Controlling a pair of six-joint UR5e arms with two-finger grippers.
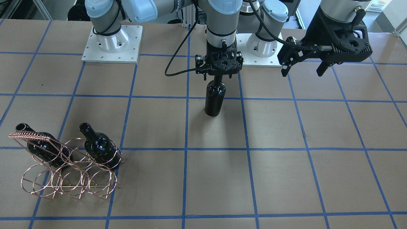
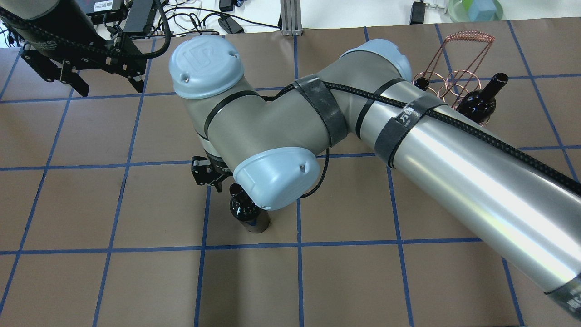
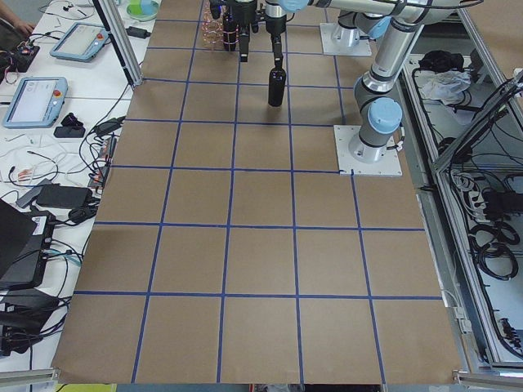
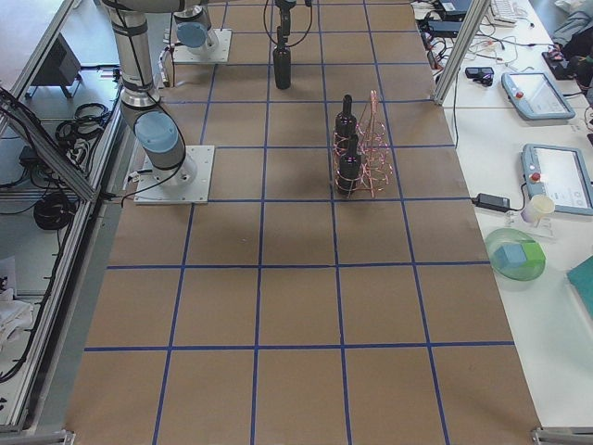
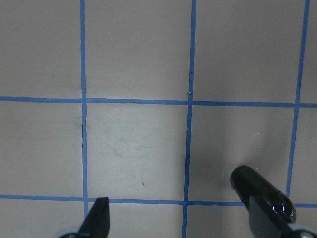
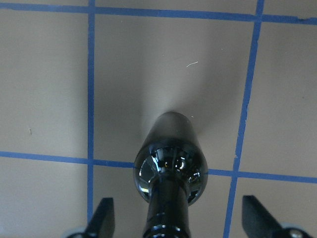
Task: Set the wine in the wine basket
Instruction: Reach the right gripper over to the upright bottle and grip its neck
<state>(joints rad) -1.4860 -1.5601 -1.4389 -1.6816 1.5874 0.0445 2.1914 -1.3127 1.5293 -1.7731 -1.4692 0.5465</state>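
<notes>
A glossy black wine bottle (image 1: pixel 214 98) stands upright on the table near the middle; it also shows in the overhead view (image 2: pixel 247 211). My right gripper (image 1: pixel 217 74) is straight above it, and its open jaws straddle the neck. In the right wrist view the fingers (image 6: pixel 104 218) stand wide apart on either side of the neck (image 6: pixel 166 213). The copper wire wine basket (image 1: pixel 68 165) stands far off on my right and holds two other black bottles (image 1: pixel 101 148). My left gripper (image 1: pixel 302 73) is open and empty, raised above the table on my left.
The table (image 1: pixel 222 178) is brown with a blue tape grid. The two white arm base plates (image 1: pixel 111 44) lie along the robot's edge. My right upper arm hides part of the basket (image 2: pixel 454 68) in the overhead view.
</notes>
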